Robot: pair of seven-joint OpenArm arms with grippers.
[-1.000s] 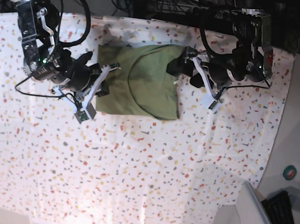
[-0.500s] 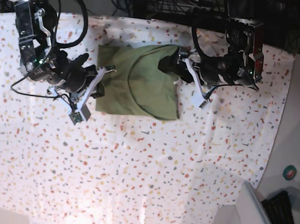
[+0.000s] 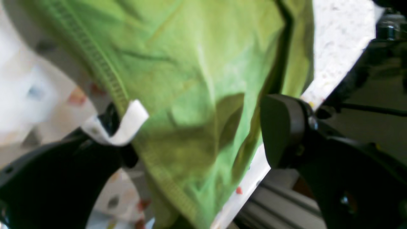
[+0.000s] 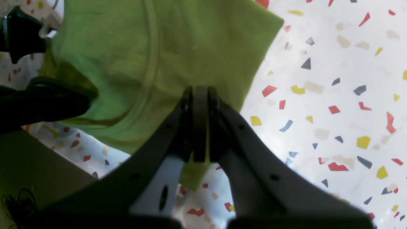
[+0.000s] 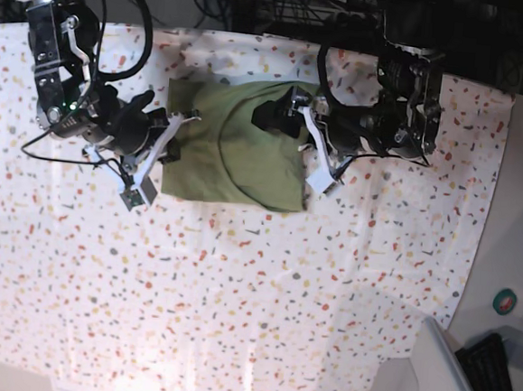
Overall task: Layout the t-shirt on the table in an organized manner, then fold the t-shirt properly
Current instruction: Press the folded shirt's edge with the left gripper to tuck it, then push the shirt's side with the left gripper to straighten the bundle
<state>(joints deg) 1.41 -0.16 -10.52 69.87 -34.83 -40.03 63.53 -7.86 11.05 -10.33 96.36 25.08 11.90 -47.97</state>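
A: Since a second ago the left gripper (image 5: 290,125) has slid further in over the t-shirt (image 5: 238,144) — it was at the cloth's edge, now it reaches above the folded panel. The right gripper (image 5: 169,132) has drifted a little along the shirt's opposite edge.

B: And the fingers?

A: On the left one they are spread wide. In the left wrist view one dark pad (image 3: 281,130) stands off to the side over the cloth's far edge, and the other, with a strip of white tape (image 3: 119,127), sits against the stitched hem. Green cloth lies between them, but nothing shows them clamped on it.

B: The right?

A: Its fingers (image 4: 197,124) are pressed tight together in the right wrist view, with green cloth showing right at the tips and below them. Whether a fold is pinched between them I cannot tell.

B: Where is the shirt itself?

A: On the tabletop (image 5: 236,293), toward its far edge, folded into a rough rectangle with the curved neckline seam showing on top. It lies between the two arms — the right arm at one short side, the left arm reaching in from the other.

B: Around it?

A: Speckled cover on every side, and a plain grey surface past its edge with a small teal disc (image 5: 505,302) on it.
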